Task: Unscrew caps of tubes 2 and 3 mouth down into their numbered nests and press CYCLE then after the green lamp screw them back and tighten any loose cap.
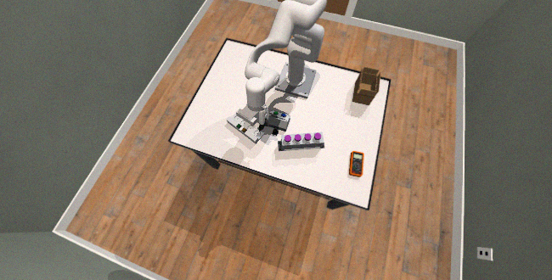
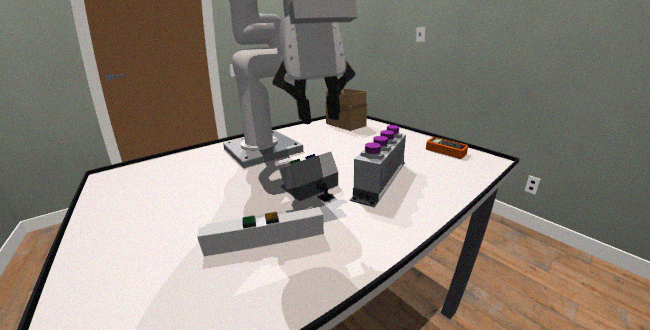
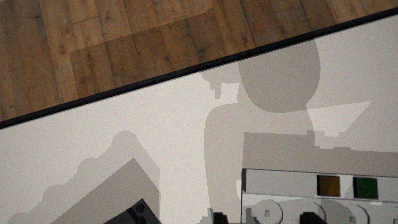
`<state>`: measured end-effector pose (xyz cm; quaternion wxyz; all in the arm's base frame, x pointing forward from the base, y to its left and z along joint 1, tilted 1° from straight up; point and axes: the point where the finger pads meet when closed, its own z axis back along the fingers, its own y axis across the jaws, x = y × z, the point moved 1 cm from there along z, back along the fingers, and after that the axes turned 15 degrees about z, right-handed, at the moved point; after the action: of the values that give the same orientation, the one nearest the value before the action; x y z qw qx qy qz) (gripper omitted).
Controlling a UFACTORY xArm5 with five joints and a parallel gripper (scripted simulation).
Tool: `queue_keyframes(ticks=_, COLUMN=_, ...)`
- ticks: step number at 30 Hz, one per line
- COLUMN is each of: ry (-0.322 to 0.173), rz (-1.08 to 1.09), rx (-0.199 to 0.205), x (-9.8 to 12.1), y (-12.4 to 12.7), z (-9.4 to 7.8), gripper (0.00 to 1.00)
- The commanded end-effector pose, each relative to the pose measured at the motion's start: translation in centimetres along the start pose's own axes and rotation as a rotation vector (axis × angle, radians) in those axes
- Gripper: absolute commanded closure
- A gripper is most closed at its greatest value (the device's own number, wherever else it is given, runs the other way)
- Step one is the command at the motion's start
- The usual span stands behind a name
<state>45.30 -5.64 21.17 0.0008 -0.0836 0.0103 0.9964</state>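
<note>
The grey decapping station (image 1: 303,146) (image 2: 375,174) stands near the table's front, and all of its tubes wear purple caps (image 1: 298,137) (image 2: 381,140). The cap tray (image 1: 243,127) (image 2: 260,236) (image 3: 280,182) carries a dark green lamp (image 2: 248,221) (image 3: 365,187) and a dark amber lamp (image 2: 271,217) (image 3: 328,185). The few nests I can see hold no cap. The key housing (image 1: 278,118) (image 2: 310,171) sits between the tray and the station. My gripper (image 2: 318,113) hangs high above the key housing. Its fingers are apart and empty.
A brown cardboard box (image 1: 366,86) (image 2: 348,110) stands at the back of the table. An orange multimeter (image 1: 357,163) (image 2: 446,147) lies beyond the station. The table's black edge (image 3: 150,82) runs close past the tray. The arm's base plate (image 1: 297,83) is behind the housing.
</note>
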Motion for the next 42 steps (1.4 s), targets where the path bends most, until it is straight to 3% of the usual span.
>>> queue_keyframes(ticks=1, ry=-0.044, rz=0.075, rx=-0.012, x=0.7, y=-1.4, z=1.5, gripper=0.54)
queue_keyframes(ticks=4, ry=-0.044, rz=0.075, rx=-0.012, x=1.0, y=-1.8, z=1.8, gripper=0.54)
queue_keyframes(ticks=6, ry=-0.079, rz=0.131, rx=-0.021, x=1.4, y=-2.4, z=2.4, gripper=0.54)
queue_keyframes(ticks=11, ry=-0.082, rz=0.137, rx=-0.022, x=2.0, y=-3.1, z=3.1, gripper=0.54)
queue_keyframes(ticks=13, ry=-0.117, rz=0.194, rx=-0.030, x=2.5, y=-3.7, z=3.7, gripper=0.54)
queue_keyframes(ticks=17, ry=-0.121, rz=0.200, rx=-0.032, x=3.1, y=-4.4, z=4.5, gripper=0.54)
queue_keyframes(ticks=18, ry=-0.121, rz=0.217, rx=-0.033, x=3.3, y=-4.5, z=3.7, gripper=0.54)
queue_keyframes(ticks=20, ry=-0.121, rz=0.217, rx=-0.033, x=3.3, y=-4.5, z=3.7, gripper=0.54)
queue_keyframes(ticks=24, ry=-0.121, rz=0.283, rx=-0.038, x=4.3, y=-5.0, z=0.6, gripper=0.54)
queue_keyframes(ticks=32, ry=-0.120, rz=0.380, rx=-0.046, x=5.7, y=-5.7, z=-3.9, gripper=0.54)
queue_keyframes(ticks=42, ry=-0.120, rz=0.513, rx=-0.057, x=5.7, y=-5.7, z=-4.0, gripper=0.54)
